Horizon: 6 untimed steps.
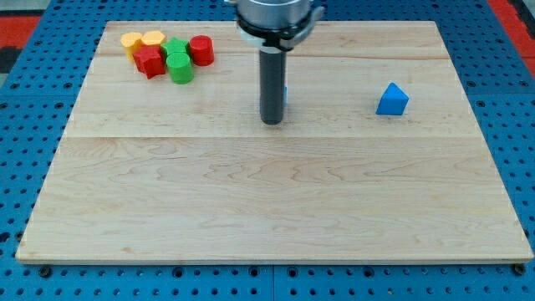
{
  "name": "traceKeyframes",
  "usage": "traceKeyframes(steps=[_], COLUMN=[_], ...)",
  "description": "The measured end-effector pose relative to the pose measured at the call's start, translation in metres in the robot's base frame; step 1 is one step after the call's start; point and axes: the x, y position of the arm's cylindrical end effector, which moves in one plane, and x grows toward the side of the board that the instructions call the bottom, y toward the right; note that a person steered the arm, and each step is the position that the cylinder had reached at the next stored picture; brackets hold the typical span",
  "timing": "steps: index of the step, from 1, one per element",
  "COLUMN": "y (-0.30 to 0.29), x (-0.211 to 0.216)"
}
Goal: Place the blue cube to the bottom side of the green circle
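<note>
my tip point(272, 122) stands near the middle of the wooden desk point(276, 217), a little toward the view's top, and a thin sliver of blue shows at the rod's right edge: that is most likely the blue cube point(285, 94), almost wholly hidden behind the rod and seemingly touching it, though i cannot be sure of contact. there is no claw on this arm, only the rod, so nothing is clenched or released. standing to the cube's near-left side suits poorly a push leftward, so i judge the tip must get round to the cube's right before driving it. the green cylinder point(180, 68), the circle in question, lies in the cluster at the view's top left, with a second green block point(175, 48) just above it, a red block point(150, 61) to its left, a red cylinder point(201, 50) to its upper right, and two yellow blocks point(142, 39) beyond. below the green cylinder the wood is bare, so there is room to park the cube there. a blue triangular block point(392, 99) sits well apart on the right, out of the way.
</note>
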Motion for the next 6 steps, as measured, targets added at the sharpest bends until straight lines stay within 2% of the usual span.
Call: traceKeyframes(steps=[1,2,3,4,5,6], y=[0.046,0.056,0.026,-0.085,-0.089,-0.111], x=[-0.001,-0.015,-0.042,-0.043,0.013,0.027])
